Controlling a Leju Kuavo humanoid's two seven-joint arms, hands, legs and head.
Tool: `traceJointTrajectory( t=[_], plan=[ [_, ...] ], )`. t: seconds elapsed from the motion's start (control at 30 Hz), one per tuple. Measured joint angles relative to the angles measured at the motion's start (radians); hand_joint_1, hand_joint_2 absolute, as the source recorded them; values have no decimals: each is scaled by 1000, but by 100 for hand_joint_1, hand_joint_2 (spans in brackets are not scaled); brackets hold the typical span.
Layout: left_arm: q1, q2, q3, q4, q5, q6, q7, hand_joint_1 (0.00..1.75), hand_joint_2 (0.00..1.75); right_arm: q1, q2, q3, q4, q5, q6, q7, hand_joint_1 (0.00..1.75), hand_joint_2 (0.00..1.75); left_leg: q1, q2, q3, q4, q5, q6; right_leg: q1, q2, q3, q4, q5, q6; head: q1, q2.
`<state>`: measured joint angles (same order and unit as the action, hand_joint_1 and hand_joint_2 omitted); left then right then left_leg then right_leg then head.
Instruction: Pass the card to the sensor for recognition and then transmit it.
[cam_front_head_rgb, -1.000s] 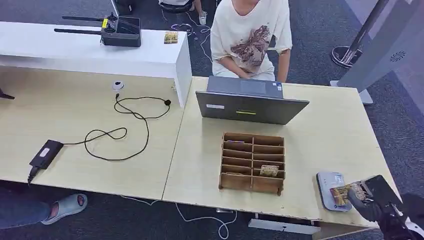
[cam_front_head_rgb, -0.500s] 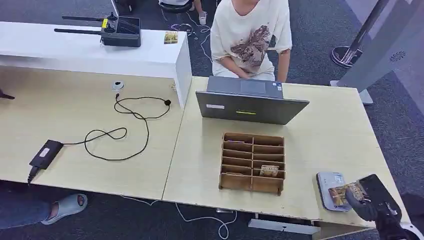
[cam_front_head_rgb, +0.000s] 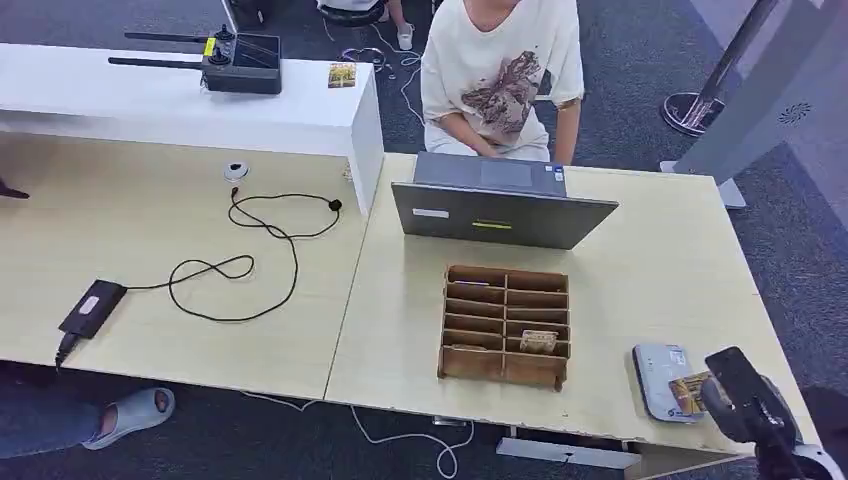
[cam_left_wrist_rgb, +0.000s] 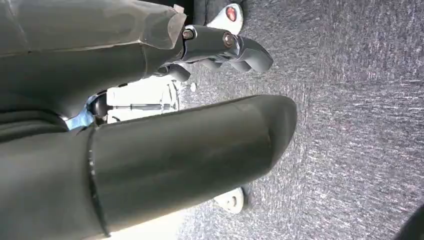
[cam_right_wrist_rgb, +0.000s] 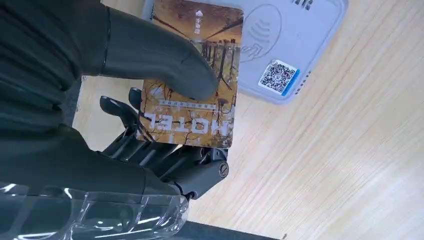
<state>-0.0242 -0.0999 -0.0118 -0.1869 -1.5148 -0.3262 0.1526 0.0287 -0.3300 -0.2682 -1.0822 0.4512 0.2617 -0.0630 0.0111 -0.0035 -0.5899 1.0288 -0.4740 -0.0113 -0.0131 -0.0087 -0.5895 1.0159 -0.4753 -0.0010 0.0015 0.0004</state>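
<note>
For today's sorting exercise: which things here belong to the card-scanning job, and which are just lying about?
Job: card, held by right hand; grey sensor; person.
Lying about: laptop, wooden organiser, black cable, black device.

An office or reception-style test space: pale wooden desks (cam_front_head_rgb: 180, 290) pushed together, grey carpet (cam_front_head_rgb: 640, 90), an open laptop (cam_front_head_rgb: 500, 212) with a person (cam_front_head_rgb: 500, 70) seated behind it, a power adapter (cam_front_head_rgb: 92, 308) with trailing cable, a white counter (cam_front_head_rgb: 150, 105).
</note>
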Motion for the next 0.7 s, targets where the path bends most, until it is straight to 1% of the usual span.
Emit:
traceJointTrajectory(
  t=[0.53,0.63,0.7],
  plan=[
    [0,0,-4,0,0,-2,0,0,0,5,24,5,-10,21,0,1,175,175,0,0,0,0,0,0,0,0,0,0,0,0,0,0],
    [0,0,-7,0,0,-3,0,0,0,1,27,7,-9,-2,17,-24,175,175,0,0,0,0,0,0,0,0,0,0,0,0,0,0],
    [0,0,-8,0,0,-3,-1,0,0,-1,28,7,-9,-65,64,-63,175,175,0,0,0,0,0,0,0,0,0,0,0,0,0,0]
  ],
)
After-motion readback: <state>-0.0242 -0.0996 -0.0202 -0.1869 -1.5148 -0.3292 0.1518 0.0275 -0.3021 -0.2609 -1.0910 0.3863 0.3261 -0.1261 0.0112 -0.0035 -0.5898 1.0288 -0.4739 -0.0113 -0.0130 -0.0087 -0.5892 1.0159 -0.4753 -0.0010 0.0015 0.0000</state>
